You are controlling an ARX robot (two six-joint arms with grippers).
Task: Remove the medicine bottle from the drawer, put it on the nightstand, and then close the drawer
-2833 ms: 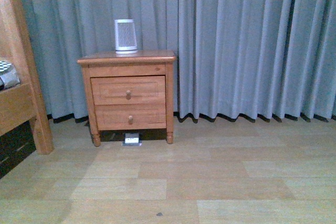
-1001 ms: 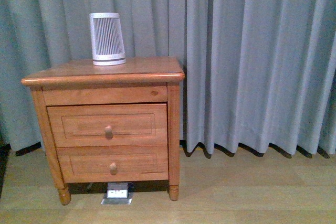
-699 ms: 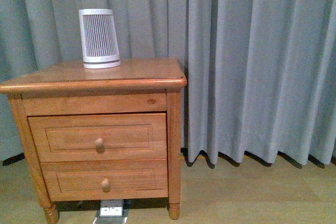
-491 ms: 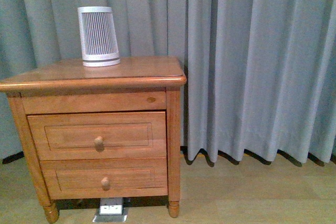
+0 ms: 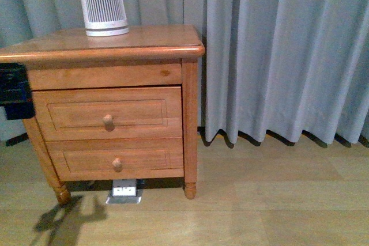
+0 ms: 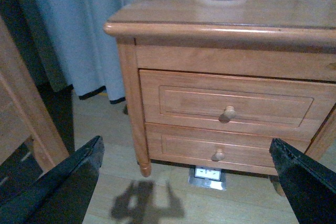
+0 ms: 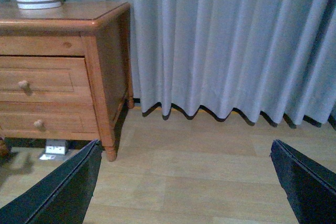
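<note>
At 9 o'clock in the front view, the nightstand (image 5: 150, 36) looms nearer than earlier: the robot has closed in to reach. The drawer (image 5: 144, 113) is shut and its knob (image 5: 108, 120) untouched, so the bottle, unseen, is probably inside. The left arm (image 5: 14, 90) enters at 9 o'clock, with the left gripper (image 6: 185, 148) spread wide, facing the knob. The right gripper (image 7: 184, 148) is spread too, over the floor (image 7: 210, 182).
</note>
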